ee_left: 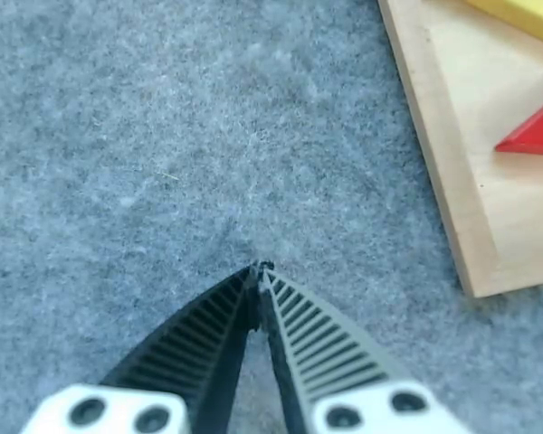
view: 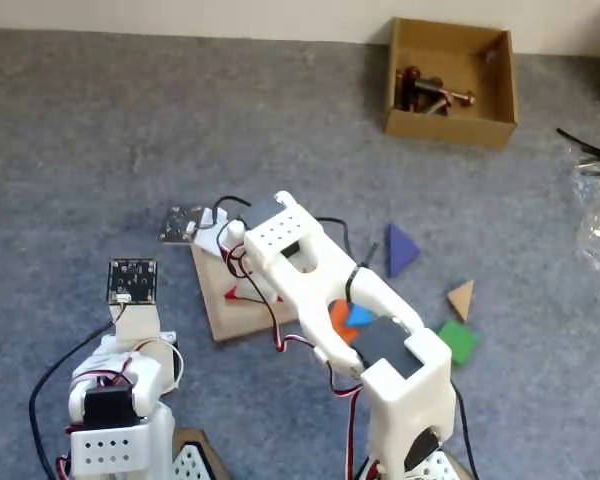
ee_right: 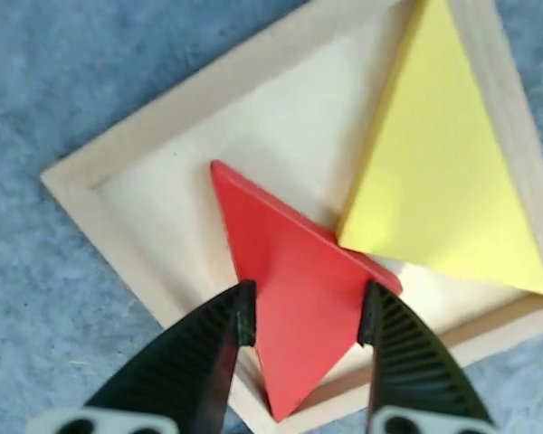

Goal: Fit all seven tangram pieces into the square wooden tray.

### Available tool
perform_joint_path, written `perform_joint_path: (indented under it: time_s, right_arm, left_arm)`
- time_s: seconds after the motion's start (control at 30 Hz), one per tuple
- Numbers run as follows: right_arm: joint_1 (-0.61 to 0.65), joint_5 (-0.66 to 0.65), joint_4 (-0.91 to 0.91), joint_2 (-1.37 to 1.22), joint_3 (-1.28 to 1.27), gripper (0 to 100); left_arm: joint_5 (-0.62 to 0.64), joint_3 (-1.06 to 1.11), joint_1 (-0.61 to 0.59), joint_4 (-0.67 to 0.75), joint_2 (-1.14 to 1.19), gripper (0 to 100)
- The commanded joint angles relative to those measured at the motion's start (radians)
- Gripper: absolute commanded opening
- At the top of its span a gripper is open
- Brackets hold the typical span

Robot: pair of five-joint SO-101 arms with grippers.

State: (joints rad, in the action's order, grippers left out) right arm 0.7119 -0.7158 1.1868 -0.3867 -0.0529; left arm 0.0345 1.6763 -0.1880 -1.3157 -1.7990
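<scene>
**Right claw (ee_right: 305,312) pinching red triangle (ee_right: 294,271) over tray (ee_right: 163,117)**

It is gripping the piece by two slanted edges, one corner touching the yellow triangle (ee_right: 443,172). Left claw (ee_left: 258,271) is hanging closed over the grey surface (ee_left: 163,136) beside the tray. Piece is looking light, stiff and smooth, and is probably slipping unless pinched squarely across its edges.
</scene>
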Motion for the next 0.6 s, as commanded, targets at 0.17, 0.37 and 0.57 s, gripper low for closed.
perform_joint_path:
  time_s: [0.17, 0.37, 0.57]
  right_arm:
    - [0.038, 0.184, -0.03, -0.018, 0.015, 19.4]
    - [0.041, 0.25, -0.159, -0.019, 0.005, 19.4]
    - [0.048, 0.308, -0.171, -0.019, 0.005, 19.4]
  left_arm:
    - [0.003, 0.021, -0.008, -0.008, 0.007, 0]
    - [0.003, 0.021, -0.008, -0.008, 0.007, 0]
    - [0.003, 0.021, -0.008, -0.008, 0.007, 0]
